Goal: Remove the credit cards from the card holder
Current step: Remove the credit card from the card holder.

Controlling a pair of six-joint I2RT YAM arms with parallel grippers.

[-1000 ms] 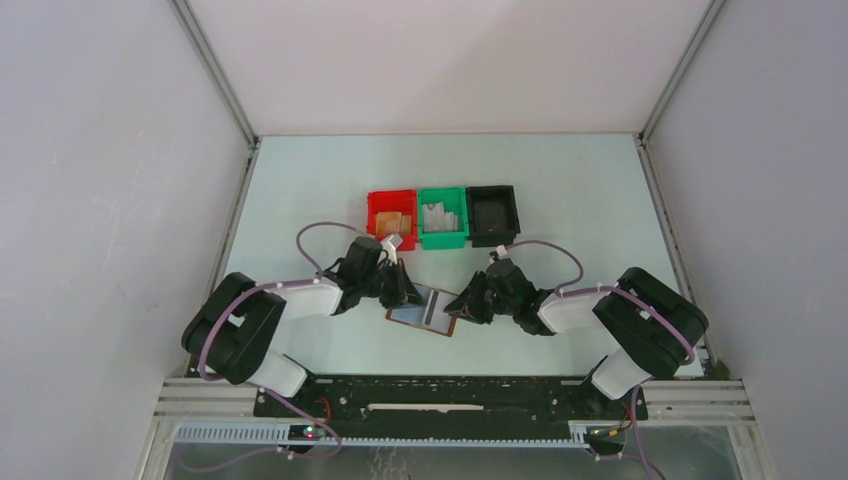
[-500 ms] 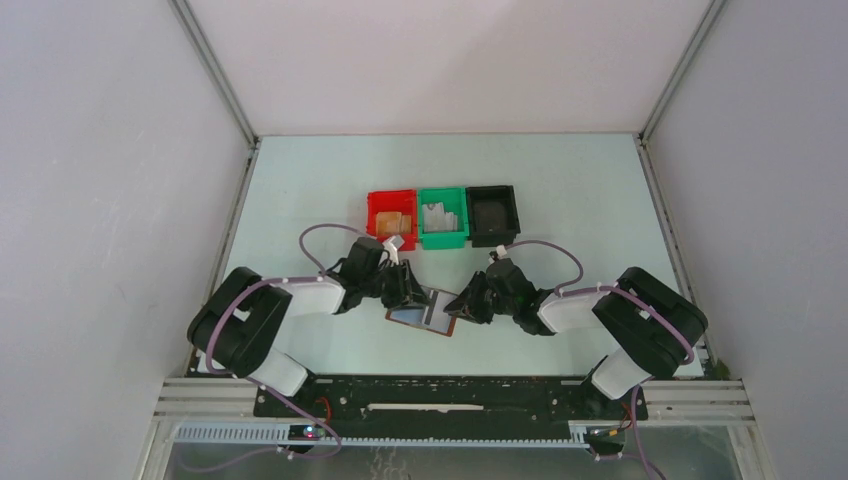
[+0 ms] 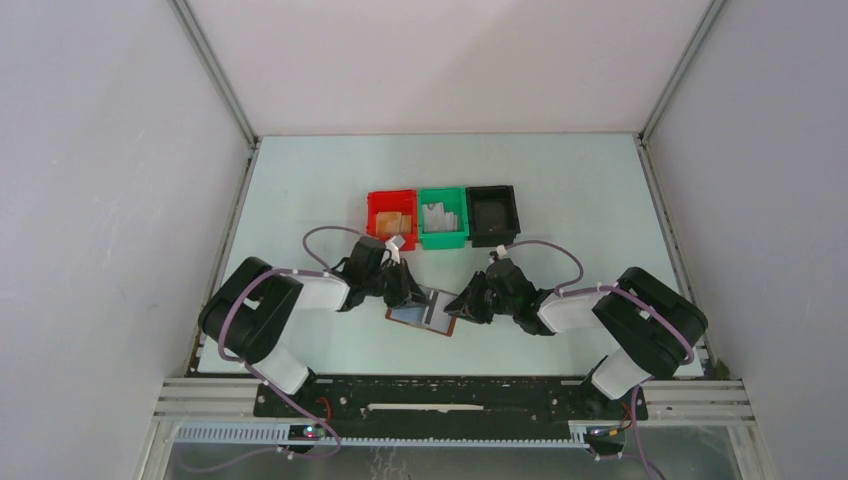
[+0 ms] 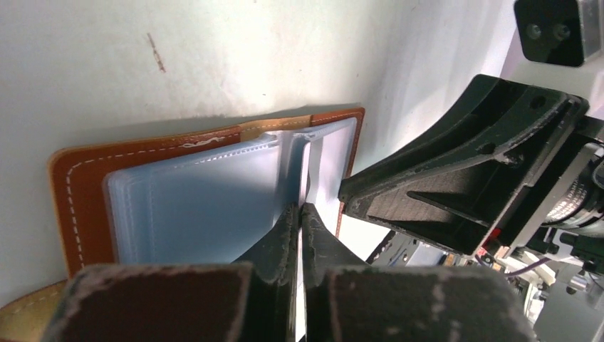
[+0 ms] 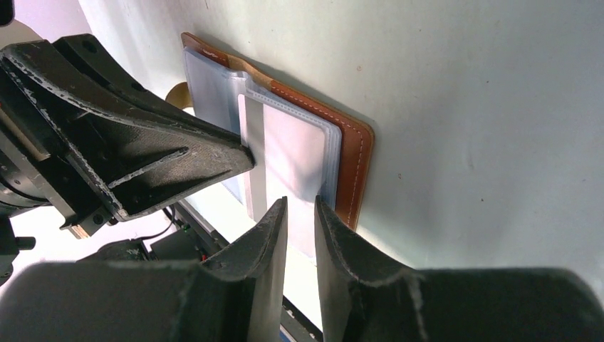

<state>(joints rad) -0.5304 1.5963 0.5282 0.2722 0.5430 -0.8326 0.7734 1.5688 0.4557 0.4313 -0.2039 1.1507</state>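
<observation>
1. while the card holder (image 3: 421, 312) lay open on the tabletop (image 3: 560, 190) between my two arms, i judged i was at the step of working a card loose.
2. my left pincer (image 4: 298, 214) was nearly closed at the fold of the clear sleeves (image 4: 192, 206); whether it nipped anything thin i could not tell.
3. my right pincer (image 5: 300, 210) stood narrowly apart over the holder's right panel, gripping nothing i could see.
4. a white card with a grey stripe showed in the right sleeve, so the next move called for finding a card edge and sliding it out with the leather held down.
5. no brand or writing was readable.
</observation>
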